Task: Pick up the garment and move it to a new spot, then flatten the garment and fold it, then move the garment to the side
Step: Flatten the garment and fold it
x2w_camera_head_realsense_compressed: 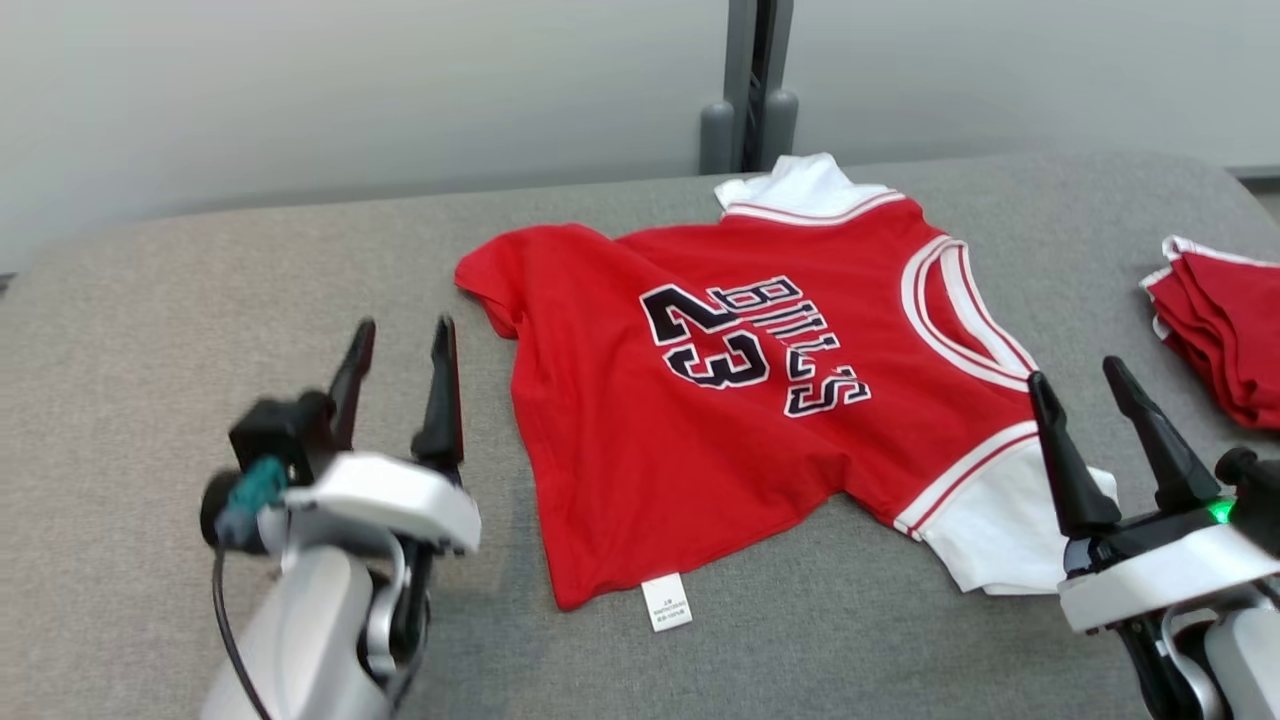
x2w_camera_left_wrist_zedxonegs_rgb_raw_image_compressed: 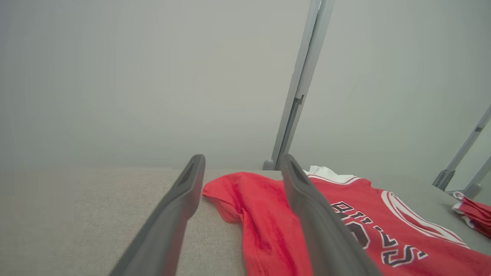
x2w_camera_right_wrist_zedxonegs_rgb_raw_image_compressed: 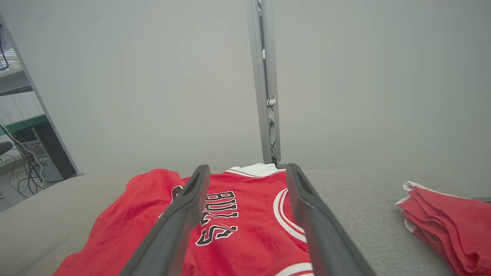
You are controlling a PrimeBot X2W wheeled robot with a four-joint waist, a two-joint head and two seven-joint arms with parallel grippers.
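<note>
- The garment [x2w_camera_head_realsense_compressed: 700,420], a red jersey, lies face up and sideways across the middle of the grey padded bench [x2w_camera_head_realsense_compressed: 150,330], collar toward the robot's right, hem toward its left; it is mostly spread, though the hem end looks rumpled, so flattening seems unfinished.
- The left gripper [x2w_camera_head_realsense_compressed: 404,324] hovers just beside the hem, jaws wide and empty; the right gripper [x2w_camera_head_realsense_compressed: 1074,370] stands by the near white sleeve [x2w_camera_head_realsense_compressed: 1000,530], jaws likewise wide and empty; with one at each end, they seem posed to smooth or fold the cloth.
- The count: one spread jersey, two white sleeves, one small tag [x2w_camera_head_realsense_compressed: 666,603], two grippers, and one folded red pile [x2w_camera_head_realsense_compressed: 1225,330] set apart at the bench's right edge.
</note>
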